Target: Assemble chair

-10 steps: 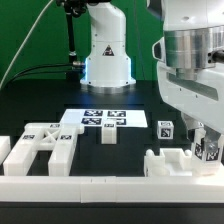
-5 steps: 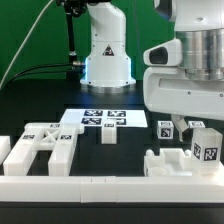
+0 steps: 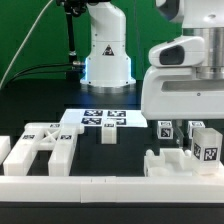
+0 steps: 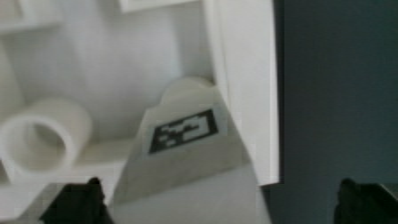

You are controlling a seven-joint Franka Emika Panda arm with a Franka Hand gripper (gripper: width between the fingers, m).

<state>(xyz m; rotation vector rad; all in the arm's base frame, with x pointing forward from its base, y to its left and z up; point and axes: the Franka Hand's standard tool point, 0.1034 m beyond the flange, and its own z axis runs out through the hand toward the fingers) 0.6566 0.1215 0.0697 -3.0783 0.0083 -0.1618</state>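
Note:
In the exterior view the white chair parts lie at the front: a slotted frame [image 3: 45, 146] on the left, a small block with a tag on top, a small tagged cube [image 3: 166, 130], a tagged block [image 3: 205, 146] and a low notched part [image 3: 168, 162]. The arm's hand [image 3: 185, 85] hangs above the right-hand parts and one of its fingers shows there. In the wrist view my gripper [image 4: 224, 205] is open, with dark fingertips [image 4: 80, 202] wide apart. Below it lie a white tagged part [image 4: 178, 132] and a white piece with a round hole [image 4: 45, 142].
The marker board [image 3: 103, 118] lies behind the parts at mid-table. A long white border bar [image 3: 80, 186] runs along the front edge. The robot base [image 3: 105, 55] stands at the back, with a black cable on the exterior view's left.
The arm's hand has opened above the right-hand parts. The tagged block it covered a second ago now stands in plain view.

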